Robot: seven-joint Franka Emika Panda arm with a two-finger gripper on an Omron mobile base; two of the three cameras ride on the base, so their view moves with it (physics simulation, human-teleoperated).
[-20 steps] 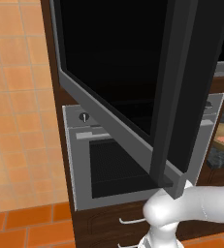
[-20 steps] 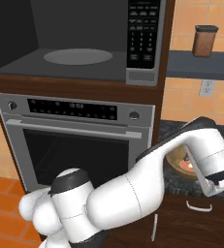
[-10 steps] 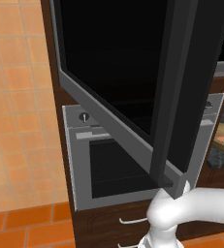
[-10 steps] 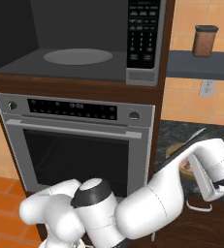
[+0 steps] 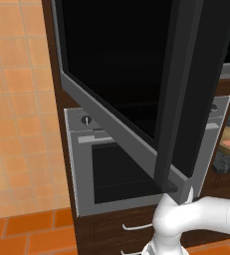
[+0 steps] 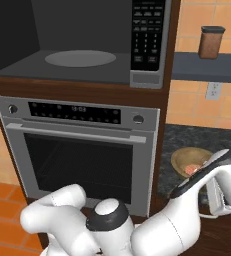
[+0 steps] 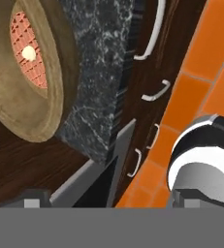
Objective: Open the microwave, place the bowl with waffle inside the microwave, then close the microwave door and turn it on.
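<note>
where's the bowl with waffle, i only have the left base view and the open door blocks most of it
Observer: The bowl with waffle sits on the dark stone counter, right of the oven.
Operator: is the microwave cavity clear
Observer: The right base view shows the microwave interior with just its round turntable.
Operator: pincer holding anything
Observer: No. The pincer is open, with the bowl up and to the left in the hand view, apart from the fingertips.
Operator: anything else near the bowl
Observer: A brown canister stands on the shelf above that counter.
</note>
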